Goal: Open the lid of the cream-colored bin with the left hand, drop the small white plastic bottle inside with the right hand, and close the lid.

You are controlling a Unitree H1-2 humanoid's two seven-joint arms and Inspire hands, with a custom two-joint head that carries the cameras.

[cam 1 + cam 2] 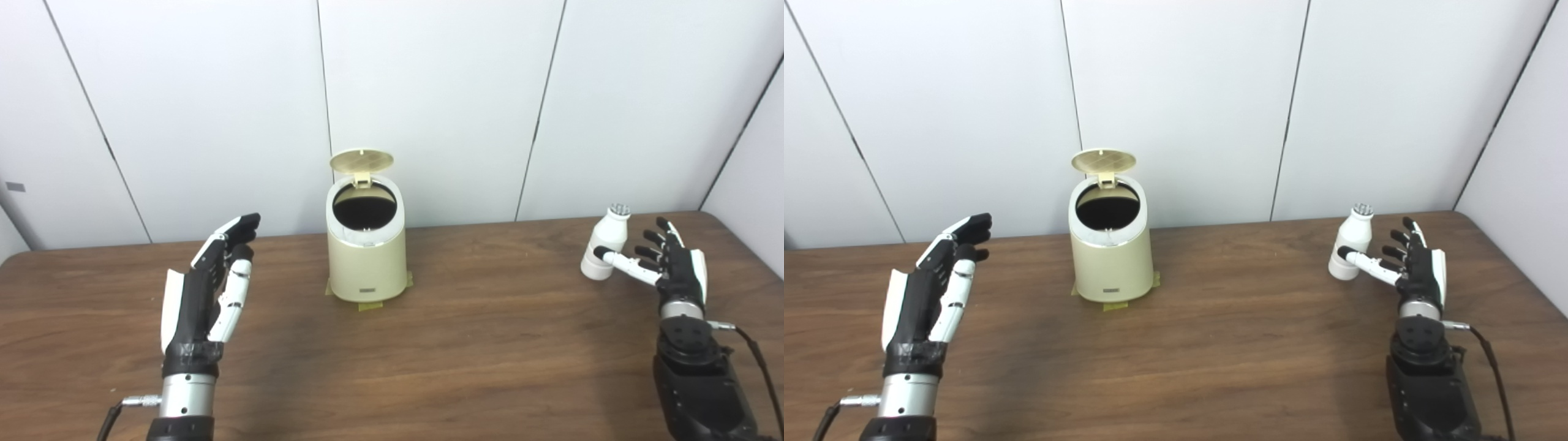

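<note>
The cream-colored bin [366, 260] stands at the middle of the table, taped down at its base. Its round lid [361, 162] is flipped up at the back, and the dark opening [364, 207] shows. The small white plastic bottle [605, 250] stands upright at the right. My right hand [670, 266] is open just to the right of the bottle, its thumb reaching across the front of the bottle's lower part; I cannot tell if it touches. My left hand [211, 285] is open and empty, well to the left of the bottle-free bin, fingers pointing up.
The brown wooden table [478, 343] runs to a white panelled wall [429, 92] right behind the bin. The table's right corner [723, 217] lies just beyond the bottle. Cables hang from both wrists.
</note>
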